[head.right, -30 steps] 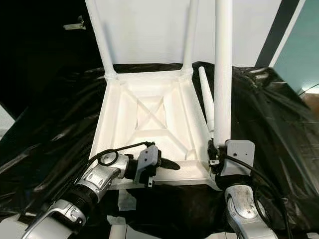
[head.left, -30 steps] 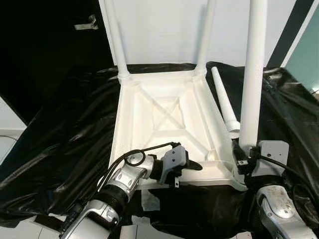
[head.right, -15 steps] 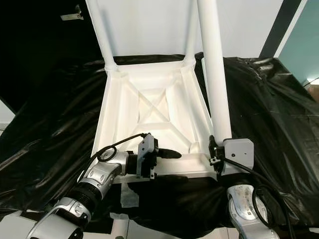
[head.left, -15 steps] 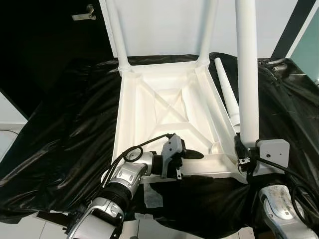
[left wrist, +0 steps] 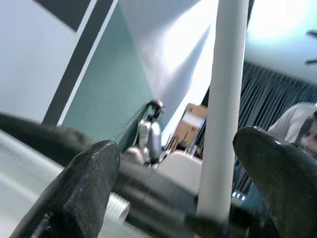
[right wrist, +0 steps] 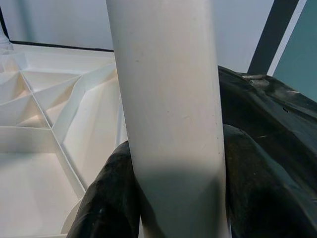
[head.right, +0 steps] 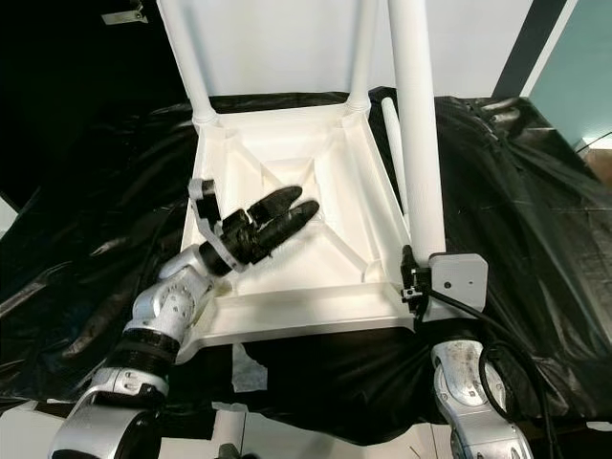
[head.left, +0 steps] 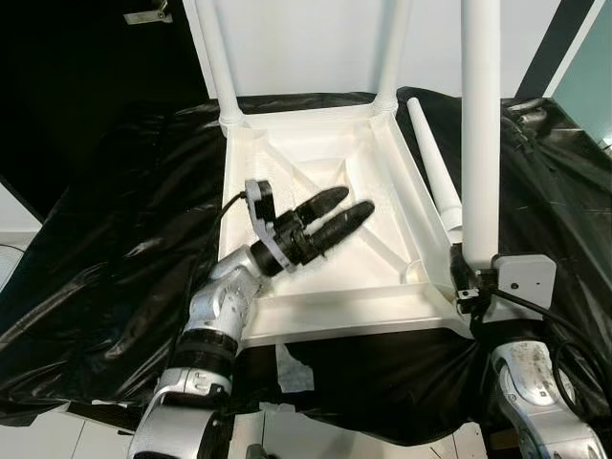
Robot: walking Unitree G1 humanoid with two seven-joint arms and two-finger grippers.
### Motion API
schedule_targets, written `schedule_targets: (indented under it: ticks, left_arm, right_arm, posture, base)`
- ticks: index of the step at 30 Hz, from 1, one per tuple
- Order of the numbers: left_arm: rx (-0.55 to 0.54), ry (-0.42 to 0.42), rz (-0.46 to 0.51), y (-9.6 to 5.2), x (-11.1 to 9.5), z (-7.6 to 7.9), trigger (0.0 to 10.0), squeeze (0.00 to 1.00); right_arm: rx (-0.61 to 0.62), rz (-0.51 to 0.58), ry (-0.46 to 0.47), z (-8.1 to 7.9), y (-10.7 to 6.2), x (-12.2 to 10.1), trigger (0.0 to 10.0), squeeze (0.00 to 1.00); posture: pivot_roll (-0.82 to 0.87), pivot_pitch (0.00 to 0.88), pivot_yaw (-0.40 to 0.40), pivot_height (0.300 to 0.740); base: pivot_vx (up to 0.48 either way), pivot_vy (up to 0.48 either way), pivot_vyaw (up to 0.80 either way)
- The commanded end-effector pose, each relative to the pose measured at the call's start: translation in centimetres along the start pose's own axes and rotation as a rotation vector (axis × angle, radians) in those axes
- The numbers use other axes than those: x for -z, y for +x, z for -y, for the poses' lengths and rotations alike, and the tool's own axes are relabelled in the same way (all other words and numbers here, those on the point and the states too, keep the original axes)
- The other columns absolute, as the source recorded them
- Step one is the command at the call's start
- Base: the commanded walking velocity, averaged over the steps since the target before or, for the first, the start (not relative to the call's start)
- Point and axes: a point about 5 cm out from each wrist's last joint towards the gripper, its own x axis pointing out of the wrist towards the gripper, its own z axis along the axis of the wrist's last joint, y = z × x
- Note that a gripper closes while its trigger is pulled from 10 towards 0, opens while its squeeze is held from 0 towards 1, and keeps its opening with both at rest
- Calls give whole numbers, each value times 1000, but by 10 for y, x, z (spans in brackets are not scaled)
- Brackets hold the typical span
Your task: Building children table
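Note:
A white plastic table top [head.left: 344,310] lies upside down on a black sheet. Two white legs [head.left: 214,57] [head.left: 395,48] stand in its far corners. A third leg [head.left: 480,124] stands upright at the near right corner, and my right gripper [head.left: 467,283] is shut on it near its base; the right wrist view shows that leg [right wrist: 171,114] between the two fingers [right wrist: 106,198]. My left gripper [head.left: 350,203] hovers open over the ribbed underside and holds nothing. A fourth leg [head.left: 430,186] lies loose on the sheet beside the top's right edge.
The black sheet [head.left: 124,258] covers the whole work surface and hangs over its near edge. Strips of pale tape [head.left: 292,368] stick to it in front of the table top. A white wall stands behind. A person [left wrist: 308,130] appears far off in the left wrist view.
My left gripper has come off the table top's near rim, risen and swung out over the underside. The right gripper still holds the upright leg. The camera has shifted a little.

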Motion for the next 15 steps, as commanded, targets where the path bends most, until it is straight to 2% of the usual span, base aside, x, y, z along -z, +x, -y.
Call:
schedule_targets:
  ticks: [1,5,6,7,8,10,12,15]
  left_arm:
    - [17,-1,29,4,-6,1,10000,0]
    - [42,10,35,8,-7,4,10000,0]
    - [66,24,22,16,-5,7,10000,0]
    - [66,24,22,16,-5,7,10000,0]
    - [80,34,-3,24,-1,10,10000,0]
    - [80,34,-3,24,-1,10,10000,0]
    - [61,67,-65,36,6,12,10000,0]
    - [42,82,-90,41,10,12,10000,0]
  right_arm:
    - [-35,-100,-22,-6,-1,20,10000,0]
    - [-49,-90,-41,-6,3,19,10000,0]
    - [-83,-67,-89,-8,7,15,10000,0]
    - [-83,-67,-89,-8,7,15,10000,0]
    - [-113,-51,-119,-9,11,12,10000,0]
    - [-113,-51,-119,-9,11,12,10000,0]
    - [-159,-33,-161,-13,15,9,10000,0]
    - [-175,-38,-170,-14,15,9,10000,0]
  posture:
    - [-238,32,55,740]
    - [-240,30,58,740]
    - [-240,30,58,740]
    - [-240,30,58,740]
    - [-240,30,58,740]
    - [-240,30,58,740]
    - [-239,24,65,740]
    - [-241,24,68,740]
  base:
    - [0,0,0]
    - [0,0,0]
    - [0,0,0]
    - [0,0,0]
    - [0,0,0]
    - [0,0,0]
    - [0,0,0]
    - [0,0,0]
